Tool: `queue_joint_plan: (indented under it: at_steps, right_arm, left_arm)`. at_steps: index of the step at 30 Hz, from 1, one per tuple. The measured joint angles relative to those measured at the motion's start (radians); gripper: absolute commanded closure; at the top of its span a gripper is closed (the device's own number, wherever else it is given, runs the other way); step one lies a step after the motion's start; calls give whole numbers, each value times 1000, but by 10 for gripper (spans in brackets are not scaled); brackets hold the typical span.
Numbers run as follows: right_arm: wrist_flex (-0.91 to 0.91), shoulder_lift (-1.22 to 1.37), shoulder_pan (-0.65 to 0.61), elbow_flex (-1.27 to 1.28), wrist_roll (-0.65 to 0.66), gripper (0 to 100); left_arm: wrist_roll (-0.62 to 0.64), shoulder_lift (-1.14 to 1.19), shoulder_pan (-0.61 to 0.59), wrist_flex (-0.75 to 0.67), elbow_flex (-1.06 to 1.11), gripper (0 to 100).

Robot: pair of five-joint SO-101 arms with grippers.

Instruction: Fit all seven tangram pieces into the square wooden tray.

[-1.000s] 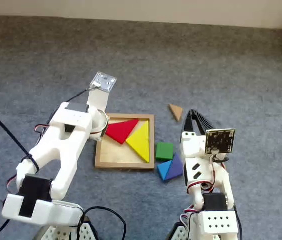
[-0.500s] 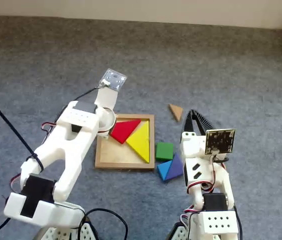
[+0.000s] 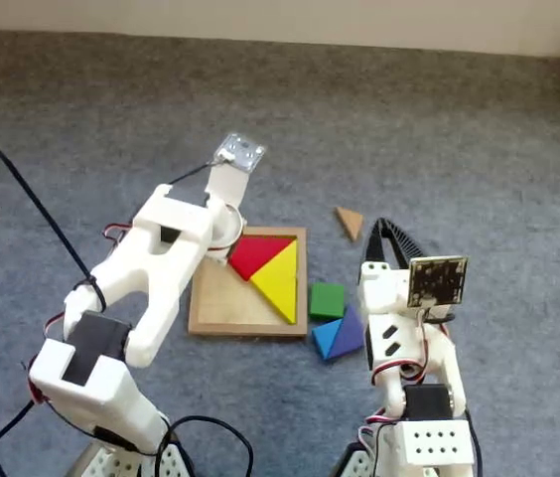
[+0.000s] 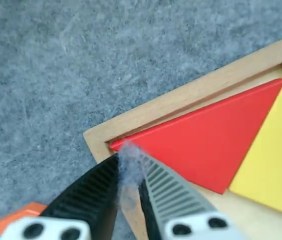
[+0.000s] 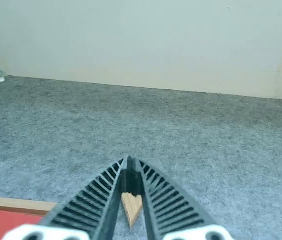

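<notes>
The square wooden tray (image 3: 201, 298) lies mid-table, and its corner (image 4: 98, 137) fills the left wrist view. A red triangle (image 3: 260, 252) (image 4: 206, 145) sits in it, edge to edge with a yellow triangle (image 3: 280, 280) (image 4: 276, 150). My left gripper (image 3: 228, 248) (image 4: 129, 160) is shut, its tips at the red triangle's sharp corner by the tray's far left corner. My right gripper (image 3: 379, 229) (image 5: 130, 162) is shut and empty, hovering near a tan triangle (image 3: 350, 221) (image 5: 131, 207) on the carpet. A green square (image 3: 327, 299), a blue triangle (image 3: 332, 339) and a purple piece (image 3: 355, 320) lie right of the tray.
An orange piece (image 4: 13, 219) shows beside the left gripper, outside the tray. The near left half of the tray floor is bare wood. Grey carpet stretches open on the far side, up to a pale wall (image 5: 141, 40).
The left arm has swung to the right and farther out, and the red triangle has slid right across the tray until it lies against the yellow one. The right arm has kept still.
</notes>
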Motion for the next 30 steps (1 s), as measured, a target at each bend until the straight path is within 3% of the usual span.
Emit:
queue_joint_plan:
  at_steps: [16, 30]
  right_arm:
    - [0, 0, 0, 0, 0, 988]
    - [0, 0, 0, 0, 0, 988]
  left_arm:
    - [0, 3, 31, 14, -3, 954]
    - [48, -304, -41, 29, 170, 950]
